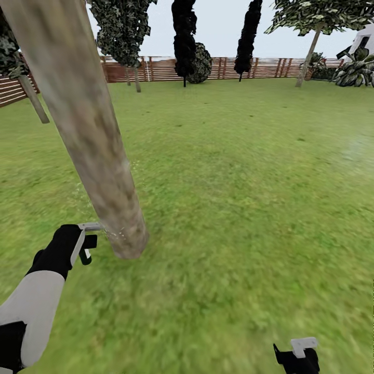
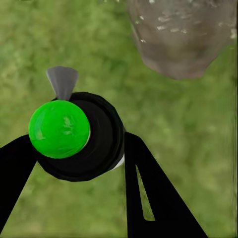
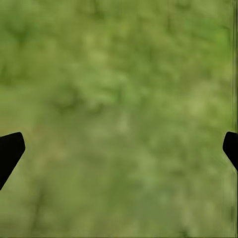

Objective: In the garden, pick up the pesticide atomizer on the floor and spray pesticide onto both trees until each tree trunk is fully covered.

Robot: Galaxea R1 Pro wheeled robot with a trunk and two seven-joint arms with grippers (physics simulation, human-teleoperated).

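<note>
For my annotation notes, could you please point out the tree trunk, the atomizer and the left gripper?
tree trunk (image 1: 98,156), head view, mid bark.
atomizer (image 2: 59,129), left wrist view, green top.
left gripper (image 1: 89,241), head view, between the fingers.

Two black gripper fingers (image 2: 148,193) of the left gripper (image 2: 79,168) close on a round black atomizer (image 2: 99,139) with a glossy bright-green dome (image 2: 59,129) and a grey fan-shaped nozzle (image 2: 62,81). Beyond it stands a mottled grey-brown tree trunk base (image 2: 181,37) flecked with tiny white pesticide specks (image 2: 163,20), on blurred green lawn (image 2: 188,129).
</note>
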